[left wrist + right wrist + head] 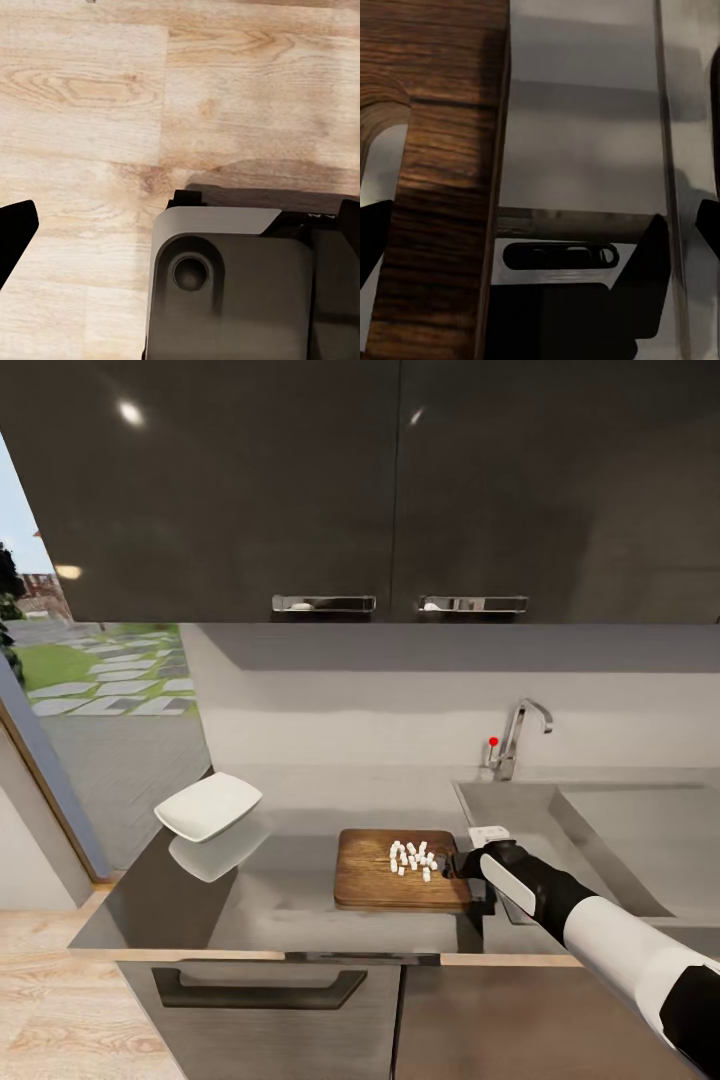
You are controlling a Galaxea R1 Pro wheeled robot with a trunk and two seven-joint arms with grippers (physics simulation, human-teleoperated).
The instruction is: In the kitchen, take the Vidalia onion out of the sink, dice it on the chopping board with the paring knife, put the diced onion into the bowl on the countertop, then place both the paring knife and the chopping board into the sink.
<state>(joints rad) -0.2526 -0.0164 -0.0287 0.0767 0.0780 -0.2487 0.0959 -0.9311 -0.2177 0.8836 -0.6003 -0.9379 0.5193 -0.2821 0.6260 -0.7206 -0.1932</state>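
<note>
Currently right claw (pixel 462 863) spread wide at chopping board (pixel 400 868) edge; diced onion (pixel 413 859) atop; no legible writing.

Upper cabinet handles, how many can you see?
2: both on the dark upper cabinets, left handle above the chopping board, right handle nearer the tap.

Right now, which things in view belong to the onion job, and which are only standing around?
Belonging to the job:
diced onion on the chopping board
bowl, tilted at the countertop left end
sink
right claw at the board's right edge

Only standing around:
wall cabinets
tap
wooden floor
</note>
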